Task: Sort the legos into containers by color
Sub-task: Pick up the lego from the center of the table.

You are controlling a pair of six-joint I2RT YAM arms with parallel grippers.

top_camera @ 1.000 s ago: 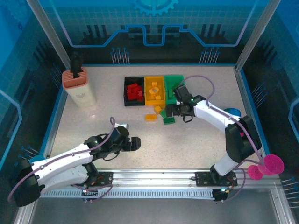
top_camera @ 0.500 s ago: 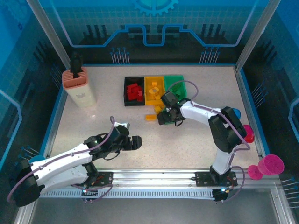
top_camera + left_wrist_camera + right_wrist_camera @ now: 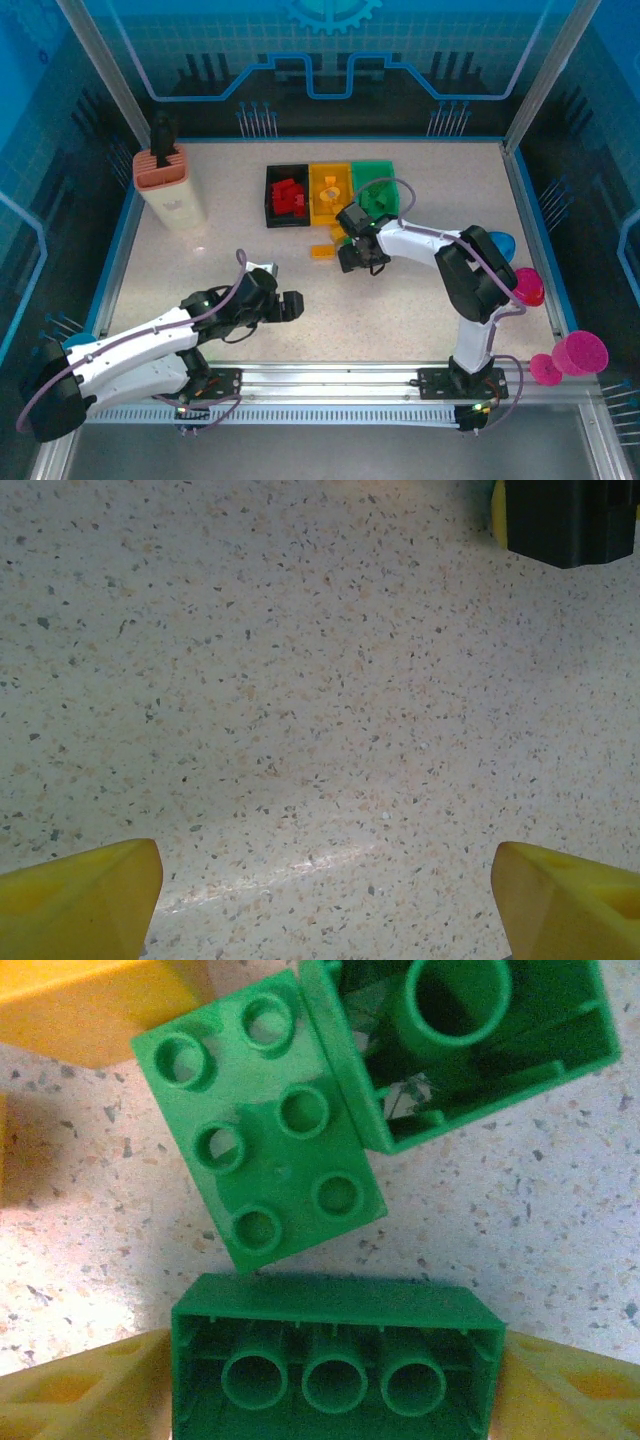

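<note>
Top external view: a speckled beige table (image 3: 420, 310) inside blue-lit walls (image 3: 330, 60) carries three bins (image 3: 313, 195). Near them lie three green bricks (image 3: 265, 1120). The long green brick (image 3: 335, 1310) lies hollow side up, lengthwise across the right gripper (image 3: 335, 1385), pinched by its ends. The left gripper (image 3: 325, 900) stands spread over bare table.
</note>
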